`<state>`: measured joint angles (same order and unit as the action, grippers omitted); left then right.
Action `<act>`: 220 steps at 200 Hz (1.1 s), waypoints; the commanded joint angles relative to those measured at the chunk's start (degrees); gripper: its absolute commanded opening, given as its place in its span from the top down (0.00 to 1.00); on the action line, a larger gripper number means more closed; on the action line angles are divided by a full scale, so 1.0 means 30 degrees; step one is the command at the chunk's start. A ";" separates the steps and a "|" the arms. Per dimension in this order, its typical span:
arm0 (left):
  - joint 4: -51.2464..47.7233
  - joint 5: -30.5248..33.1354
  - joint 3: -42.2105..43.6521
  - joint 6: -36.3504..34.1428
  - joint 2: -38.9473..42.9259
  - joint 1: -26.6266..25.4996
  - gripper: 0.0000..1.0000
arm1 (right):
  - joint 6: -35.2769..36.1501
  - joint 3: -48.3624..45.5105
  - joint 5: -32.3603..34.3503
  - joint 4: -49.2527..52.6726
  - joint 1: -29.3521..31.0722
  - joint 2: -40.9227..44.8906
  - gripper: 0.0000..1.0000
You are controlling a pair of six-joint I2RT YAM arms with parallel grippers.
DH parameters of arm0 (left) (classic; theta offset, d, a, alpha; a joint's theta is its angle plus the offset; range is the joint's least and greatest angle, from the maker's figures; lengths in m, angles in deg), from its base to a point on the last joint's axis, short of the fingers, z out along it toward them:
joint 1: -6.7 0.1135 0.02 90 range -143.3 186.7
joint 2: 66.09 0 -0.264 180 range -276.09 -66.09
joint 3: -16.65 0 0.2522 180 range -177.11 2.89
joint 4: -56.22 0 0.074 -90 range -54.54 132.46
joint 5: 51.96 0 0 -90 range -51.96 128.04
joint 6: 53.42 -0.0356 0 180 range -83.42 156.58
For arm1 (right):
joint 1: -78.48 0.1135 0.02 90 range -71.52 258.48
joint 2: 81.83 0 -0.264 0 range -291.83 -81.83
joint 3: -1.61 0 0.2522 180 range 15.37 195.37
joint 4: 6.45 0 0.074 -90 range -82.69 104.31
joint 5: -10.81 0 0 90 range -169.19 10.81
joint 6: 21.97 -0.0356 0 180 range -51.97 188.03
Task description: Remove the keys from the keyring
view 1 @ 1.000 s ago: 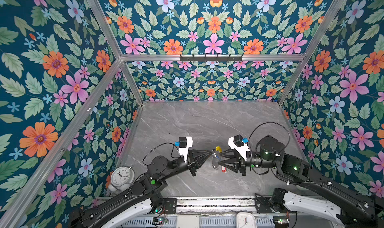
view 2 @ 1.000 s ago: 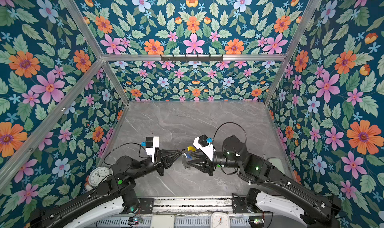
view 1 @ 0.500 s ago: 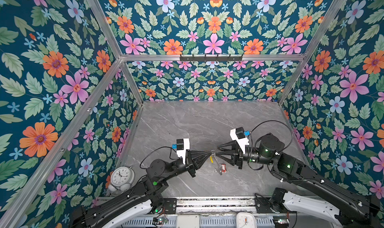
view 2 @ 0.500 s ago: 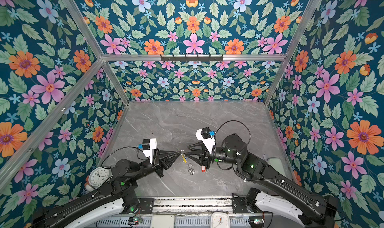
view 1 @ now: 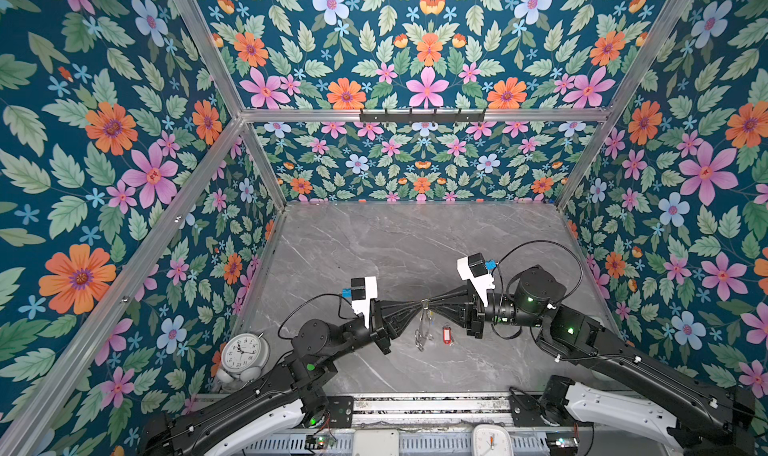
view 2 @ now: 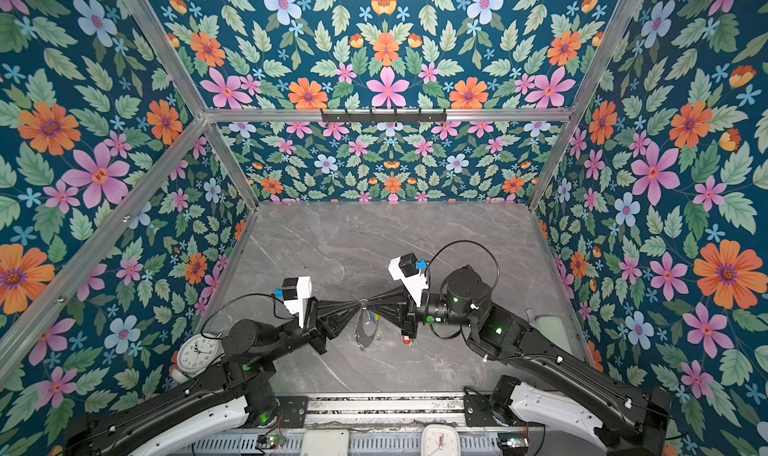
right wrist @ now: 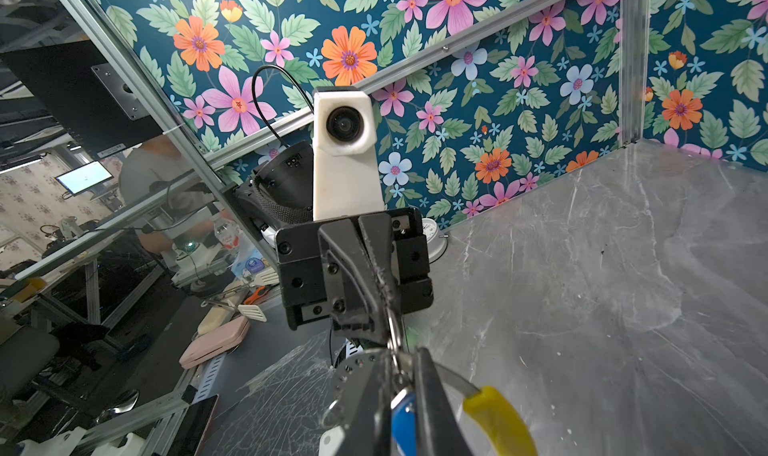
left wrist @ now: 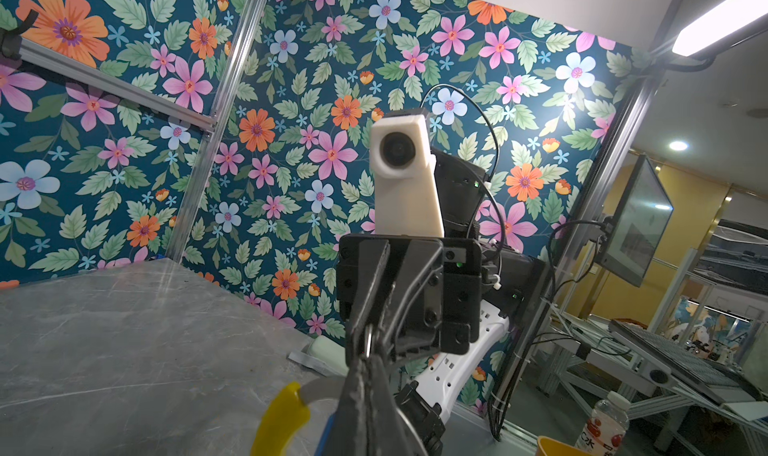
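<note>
The keyring is suspended above the near-centre area of the table, hanging downward as a thin wire hoop from the point where both grippers meet tip to tip. Its lower end hangs well clear of the surface. The yellow sleeve sits on one curved section of the hoop, close to the fingertips, and also shows in the left wrist view. The blue-tagged key hangs on the hoop directly below the grip point, and its tag shows in a top view. The red-tagged key lies flat on the table just beside the hoop, apart from the wire, below the right gripper's body. The left gripper is fully closed, with the hoop wire pinched at its fingertips. The right gripper faces it from the opposite side, its jaws narrowed to a point and closing on the same wire just beside the left fingertips. Both arms reach in nearly level from the near edge. A white alarm clock stands in the near left corner, well apart from the work.
</note>
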<state>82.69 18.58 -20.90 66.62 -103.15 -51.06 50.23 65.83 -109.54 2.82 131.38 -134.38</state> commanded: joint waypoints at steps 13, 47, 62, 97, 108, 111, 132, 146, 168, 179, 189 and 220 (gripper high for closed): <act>0.0917 0.0013 -0.0072 0.0121 -0.0067 0.0017 1.00 | -0.0179 0.0128 -0.0457 -0.0467 0.0015 -0.0115 0.89; 0.1002 -0.0012 -0.0155 0.0144 -0.0188 0.0024 1.00 | -0.0218 0.0144 -0.0628 -0.0394 0.0000 -0.0178 1.00; 0.1003 -0.0074 -0.0189 0.0195 -0.0219 0.0008 1.00 | -0.0217 0.0206 -0.0695 -0.0272 0.0016 -0.0209 1.00; -0.0555 0.0044 -0.0578 0.0360 -0.0020 0.0027 0.83 | 0.0151 0.0708 -0.0632 0.1377 -0.0114 -0.0188 1.00; -0.1324 -0.0030 -0.0675 0.0443 0.0263 0.0009 0.69 | 0.0343 0.0997 -0.0792 0.2241 -0.0368 -0.0149 1.00; -0.1586 -0.0017 -0.0722 0.0444 0.0364 0.0012 0.66 | 0.0376 0.1071 -0.0864 0.2495 -0.0484 -0.0148 1.00; -0.4000 -0.0253 -0.1395 0.0021 0.0692 0.0013 0.58 | 0.0727 0.1516 -0.1882 0.4293 -0.1527 -0.0170 1.00; -0.5821 -0.0693 -0.2159 -0.0461 0.0456 0.0026 0.57 | 0.1583 0.2053 -0.2459 0.5913 -0.1956 -0.0340 1.00; -0.8166 -0.1339 -0.3389 -0.1209 -0.0343 0.0057 0.57 | 0.3351 0.3249 -0.2576 0.8579 -0.2159 -0.0880 1.00; -0.9147 -0.1619 -0.3995 -0.1547 -0.0813 0.0062 0.57 | 0.4118 0.3735 -0.2647 0.9645 -0.2152 -0.1167 1.00; -0.9861 -0.1919 -0.4503 -0.1793 -0.1238 0.0171 0.59 | 0.4753 0.4192 -0.2773 1.0461 -0.2138 -0.1376 1.00; -1.0809 -0.3399 -0.5509 -0.1897 -0.2183 0.0712 0.59 | 0.6094 0.5252 -0.2806 1.2276 -0.2137 -0.1744 1.00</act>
<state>54.23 13.11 -35.70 62.79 -108.44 -49.84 63.12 79.79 -116.79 33.59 124.91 -139.32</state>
